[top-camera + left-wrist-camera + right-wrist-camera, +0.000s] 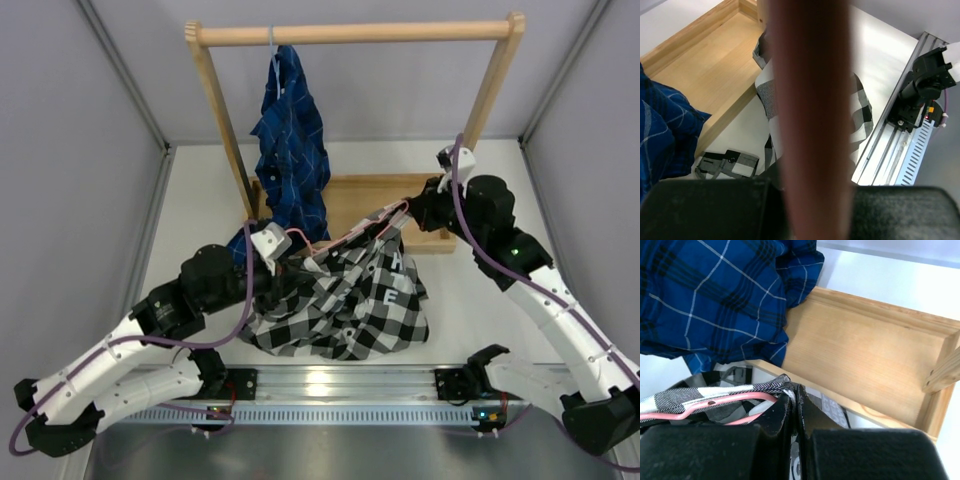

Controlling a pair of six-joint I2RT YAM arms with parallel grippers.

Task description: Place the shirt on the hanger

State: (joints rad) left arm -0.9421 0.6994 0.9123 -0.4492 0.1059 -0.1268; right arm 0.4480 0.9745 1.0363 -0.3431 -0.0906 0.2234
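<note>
The black-and-white checked shirt lies bunched on the table between the arms, its white lettering facing up. The pink wire hanger runs across the shirt's top edge from one gripper to the other. My left gripper is shut on the hanger, which fills the left wrist view as a blurred pink bar between the pads. My right gripper is shut on a fold of the shirt, with the hanger's looped end lying uncovered just left of the fingers.
A wooden rack stands at the back with a dark blue plaid shirt hanging from it on a pale hanger. Its wooden base tray lies right behind the right gripper. A metal rail runs along the near edge.
</note>
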